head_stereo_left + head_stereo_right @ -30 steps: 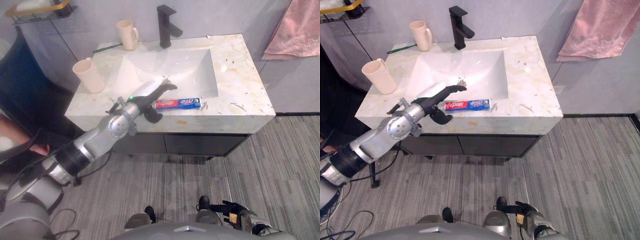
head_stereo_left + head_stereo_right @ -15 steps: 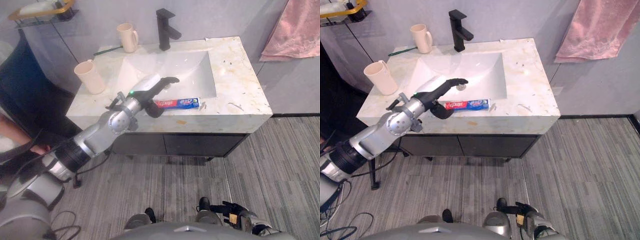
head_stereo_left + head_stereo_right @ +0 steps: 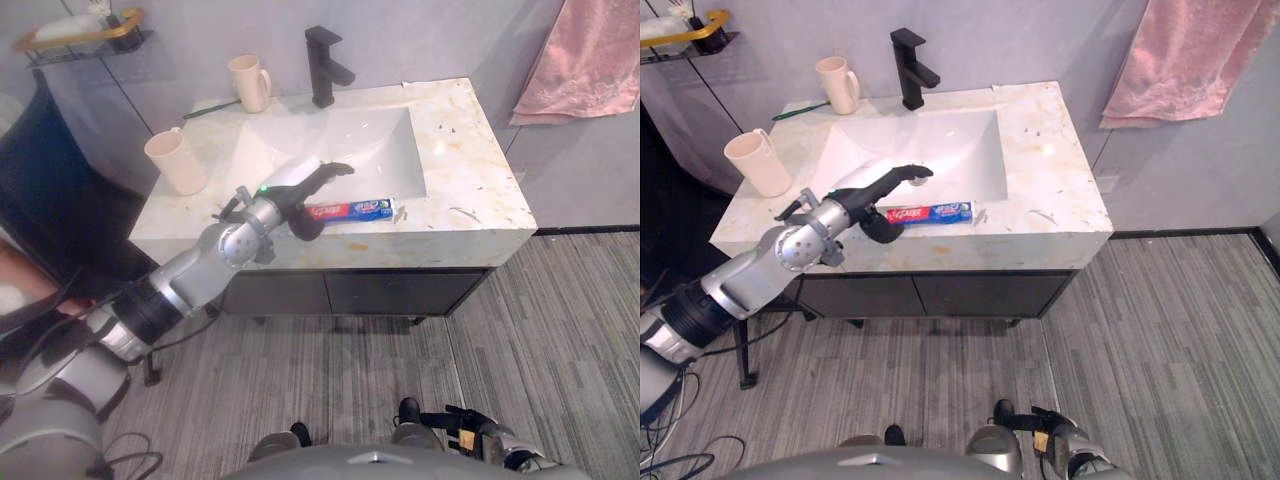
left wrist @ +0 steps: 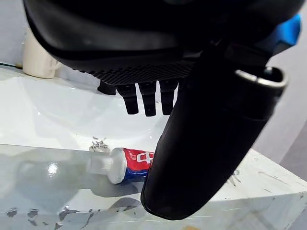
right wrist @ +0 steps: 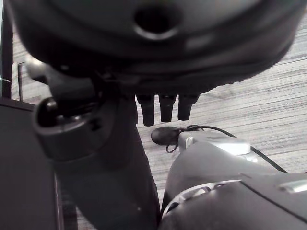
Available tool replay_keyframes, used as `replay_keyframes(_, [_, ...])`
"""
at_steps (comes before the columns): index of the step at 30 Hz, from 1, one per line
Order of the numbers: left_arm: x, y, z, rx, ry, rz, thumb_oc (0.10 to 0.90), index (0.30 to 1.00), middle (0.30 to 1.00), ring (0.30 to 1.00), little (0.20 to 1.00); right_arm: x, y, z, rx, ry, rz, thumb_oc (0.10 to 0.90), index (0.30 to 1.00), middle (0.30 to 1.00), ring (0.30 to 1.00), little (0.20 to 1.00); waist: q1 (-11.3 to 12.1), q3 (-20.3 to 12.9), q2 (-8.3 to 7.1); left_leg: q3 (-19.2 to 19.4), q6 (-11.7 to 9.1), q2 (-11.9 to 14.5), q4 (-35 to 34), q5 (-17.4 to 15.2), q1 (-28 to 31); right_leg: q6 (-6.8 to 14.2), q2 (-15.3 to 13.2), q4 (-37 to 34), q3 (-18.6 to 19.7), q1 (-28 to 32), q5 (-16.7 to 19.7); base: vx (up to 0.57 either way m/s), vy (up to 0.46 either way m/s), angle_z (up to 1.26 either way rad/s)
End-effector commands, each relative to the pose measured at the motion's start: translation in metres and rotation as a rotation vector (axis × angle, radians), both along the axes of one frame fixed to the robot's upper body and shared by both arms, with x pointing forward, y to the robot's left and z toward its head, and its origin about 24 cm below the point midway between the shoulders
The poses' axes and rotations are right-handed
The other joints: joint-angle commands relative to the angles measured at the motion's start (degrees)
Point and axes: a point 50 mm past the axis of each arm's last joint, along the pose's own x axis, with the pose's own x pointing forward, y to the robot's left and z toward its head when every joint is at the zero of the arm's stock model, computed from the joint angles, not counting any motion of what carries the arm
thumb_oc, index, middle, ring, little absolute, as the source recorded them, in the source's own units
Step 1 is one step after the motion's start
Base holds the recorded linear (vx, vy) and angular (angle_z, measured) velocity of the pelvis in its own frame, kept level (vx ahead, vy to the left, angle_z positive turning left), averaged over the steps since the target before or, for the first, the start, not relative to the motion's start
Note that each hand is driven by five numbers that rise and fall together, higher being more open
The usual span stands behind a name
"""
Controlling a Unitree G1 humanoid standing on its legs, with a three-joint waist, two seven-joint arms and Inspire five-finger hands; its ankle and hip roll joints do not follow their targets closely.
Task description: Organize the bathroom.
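Toothpaste tube [image 3: 349, 210] lies at the basin's six o'clock; left hand [image 3: 300, 193] hovers wide open, should lower squarely before pinching.

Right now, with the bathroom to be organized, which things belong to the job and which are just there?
Job:
toothpaste tube, under the open left hand
two cups
green toothbrush

Just there:
black faucet
pink towel
wall shelf
right hand, over the floor
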Motion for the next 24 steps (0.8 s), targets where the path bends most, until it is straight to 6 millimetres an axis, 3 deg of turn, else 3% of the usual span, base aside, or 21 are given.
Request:
replay_keyframes(1, [0.0189, 0.0074, 0.0738, -0.019, -0.301, 0.066, 0.8, 0.9, 0.9, 0.9, 0.9, -0.0359, -0.0152, -0.0029, -0.052, 0.132, 0.009, 0.8, 0.9, 0.9, 0.9, 0.9, -1.67, -0.32, -2.32, -0.24, 0.08, -4.32, 11.88, -2.3, -8.13, -2.42, 6.59, 2.49, -3.3, 5.19, -10.66, 0.03, 0.0, 0.0])
replay_keyframes(19, [0.0169, 0.0045, 0.0828, 0.006, -0.294, 0.061, 0.8, 0.9, 0.9, 0.9, 0.9, -0.0359, -0.015, -0.0028, -0.055, 0.124, -0.007, 0.8, 0.9, 0.9, 0.9, 0.9, -1.98, 0.33, -2.36, -0.44, 0.08, -4.1, 13.2, -1.43, -9.07, -2.83, 6.73, 3.75, -3.28, 4.94, -11.36, 0.0, 0.001, 0.0])
replay_keyframes(20, [0.0168, 0.0046, 0.0834, 0.011, -0.294, 0.061, 0.776, 0.865, 0.865, 0.865, 0.865, -0.0366, -0.0153, -0.0028, -0.054, 0.123, -0.011, 0.8, 0.9, 0.9, 0.9, 0.9, -2.02, 0.37, -2.38, -0.43, 0.09, -4.11, 13.28, -1.43, -9.15, -2.84, 6.72, 3.78, -3.25, 4.95, -11.38, 0.02, 0.001, -0.04])
replay_keyframes(22, [0.0174, 0.0045, 0.0825, 0.021, -0.275, 0.06, 0.571, 0.556, 0.556, 0.556, 0.556, -0.0376, -0.0161, -0.0027, -0.052, 0.122, -0.021, 0.8, 0.9, 0.9, 0.9, 0.9, -2.15, 0.47, -2.37, -0.4, 0.12, -4.1, 13.27, -1.31, -9.2, -2.9, 6.8, 3.88, -3.24, 4.9, -11.45, 0.01, 0.0, -0.02])
replay_keyframes(23, [0.0174, 0.0045, 0.0824, 0.025, -0.274, 0.061, 0.543, 0.514, 0.514, 0.514, 0.514, -0.0375, -0.0162, -0.0026, -0.052, 0.121, -0.022, 0.8, 0.9, 0.9, 0.9, 0.9, -2.16, 0.49, -2.37, -0.4, 0.12, -4.11, 13.28, -1.3, -9.22, -2.91, 6.8, 3.88, -3.24, 4.91, -11.46, 0.0, 0.0, 0.0])
replay_keyframes(24, [0.0176, 0.0042, 0.0827, 0.044, -0.287, 0.071, 0.482, 0.422, 0.422, 0.422, 0.422, -0.0373, -0.0162, -0.0026, -0.05, 0.119, -0.029, 0.8, 0.9, 0.9, 0.9, 0.9, -2.18, 0.56, -2.37, -0.4, 0.13, -4.11, 13.32, -1.31, -9.28, -2.92, 6.76, 3.92, -3.25, 4.88, -11.45, 0.0, 0.0, 0.0])
